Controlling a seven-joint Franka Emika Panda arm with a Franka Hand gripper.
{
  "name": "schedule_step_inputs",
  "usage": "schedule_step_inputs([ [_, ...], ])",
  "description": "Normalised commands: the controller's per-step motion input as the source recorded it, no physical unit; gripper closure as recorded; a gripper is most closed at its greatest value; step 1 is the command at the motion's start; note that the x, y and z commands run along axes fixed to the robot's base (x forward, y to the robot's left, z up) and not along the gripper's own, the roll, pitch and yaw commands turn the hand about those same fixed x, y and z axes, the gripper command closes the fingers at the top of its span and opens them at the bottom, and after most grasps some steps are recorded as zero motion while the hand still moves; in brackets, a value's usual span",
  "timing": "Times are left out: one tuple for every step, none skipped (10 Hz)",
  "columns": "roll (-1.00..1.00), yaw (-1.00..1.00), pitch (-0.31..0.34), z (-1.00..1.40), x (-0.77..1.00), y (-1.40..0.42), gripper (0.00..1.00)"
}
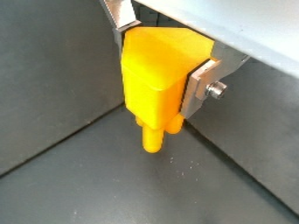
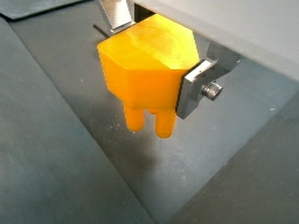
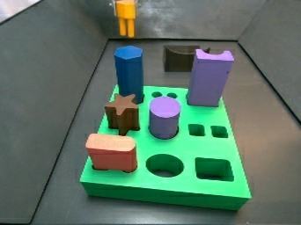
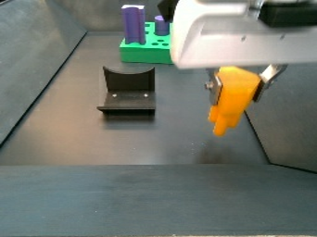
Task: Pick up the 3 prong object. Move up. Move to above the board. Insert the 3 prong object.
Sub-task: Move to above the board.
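So the gripper (image 2: pixel 152 66) is pinching the 3 prong object (image 2: pixel 146 70) right now, one silver finger (image 2: pixel 197 87) pressed flat on one side of the orange-yellow block and the other finger (image 2: pixel 114 16) on the opposite side. Both wrist views show the same grip, and in one of them you can see the prongs (image 1: pixel 156 136) pointing down at the dark bench (image 1: pixel 70 96) with a clear gap under them, so the piece is hanging in the air, not resting on anything.

In a side view the 3 prong object (image 4: pixel 232 97) hangs tilted a bit under the white gripper body (image 4: pixel 223 32), off to the side of the fixture (image 4: pixel 128 89), which stands on the bench between it and the board (image 4: pixel 145 48). So it's well apart from the board, not above it.

The board (image 3: pixel 171 154) itself is the bright green slab, and it's pretty crowded: a blue hexagonal prism (image 3: pixel 128 73), a tall purple block (image 3: pixel 210 77), a purple cylinder (image 3: pixel 165 118), a brown star piece (image 3: pixel 121 112) and a pinkish block (image 3: pixel 113 150) all stand in it. Some round and square holes are open near the pinkish block, plus a few small cut-outs beside the purple cylinder. From the other side view the orange piece (image 3: pixel 125 18) is only a small bit showing far beyond the board, past the fixture (image 3: pixel 180 57).
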Motion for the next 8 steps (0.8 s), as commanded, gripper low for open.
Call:
schedule_step_inputs([
  [0.17, 0.23, -0.076, 1.0, 0.35, -0.28, 1.0],
  [0.16, 0.22, -0.062, 1.0, 0.35, -0.28, 1.0],
  [0.15, 0.17, 0.005, 1.0, 0.33, -0.26, 1.0],
  [0.12, 0.12, 0.044, 1.0, 0.3, -0.24, 1.0],
  [0.09, 0.07, 0.077, 1.0, 0.28, -0.22, 1.0],
  [0.08, 0.05, 0.093, 1.0, 0.26, -0.21, 1.0],
  [0.08, 0.04, 0.104, 1.0, 0.24, -0.19, 1.0],
  [0.09, 0.03, 0.105, 1.0, 0.21, -0.17, 1.0],
])
